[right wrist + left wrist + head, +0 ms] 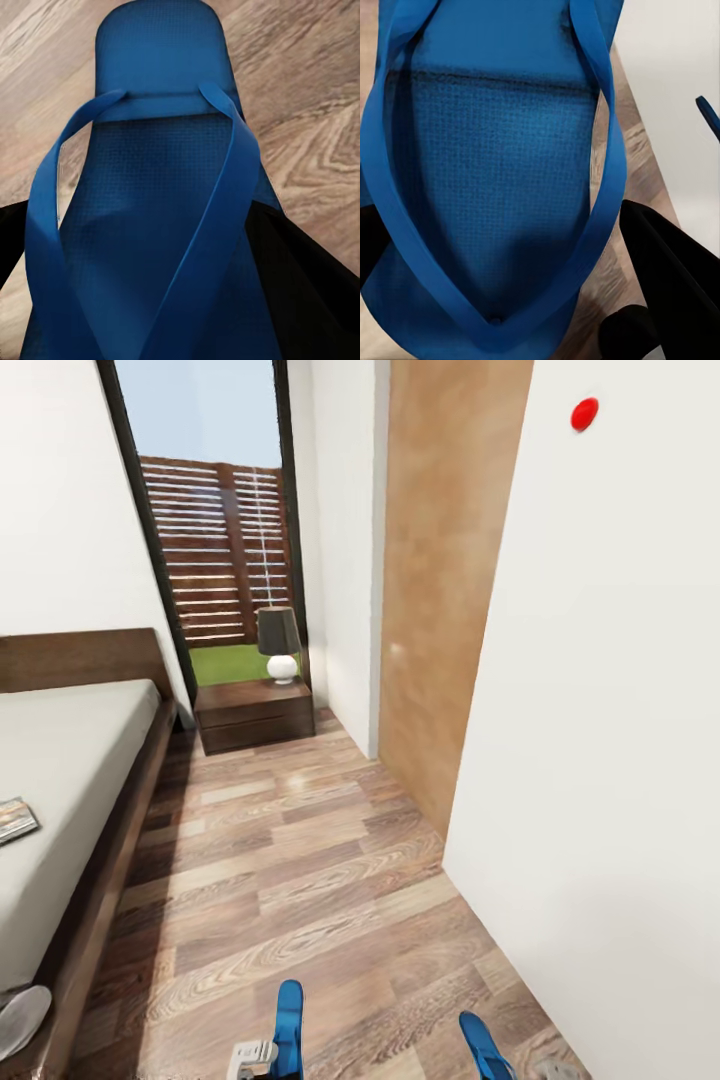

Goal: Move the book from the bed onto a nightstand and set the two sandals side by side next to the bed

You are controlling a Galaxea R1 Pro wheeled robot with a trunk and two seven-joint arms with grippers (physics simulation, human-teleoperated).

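We stand in the bedroom (330, 860), looking down a strip of wood-plank floor between the bed (70, 780) at nine o'clock and a white wall at three. The book (15, 820) lies flat on the light-grey mattress, at the picture's far nine-o'clock edge. At twelve o'clock, past the head of the bed, the nightstand (255, 715) stands under the tall window and carries a small lamp (280, 645) with a dark shade and a white base.

At six o'clock our left tool (262, 1055) pinches one blue sandal (289, 1025), which stands on edge above the floor; in the left wrist view that sandal (495, 187) lies close between the dark fingers (675, 270), straps toward the camera. Toward five o'clock the second sandal (485, 1045) sticks up, tilted. In the right wrist view this sandal (157, 225) sits between the black fingers (307, 277) of our right tool, pinched there above the planks. The two sandals are apart from each other, both well clear of the bed frame.
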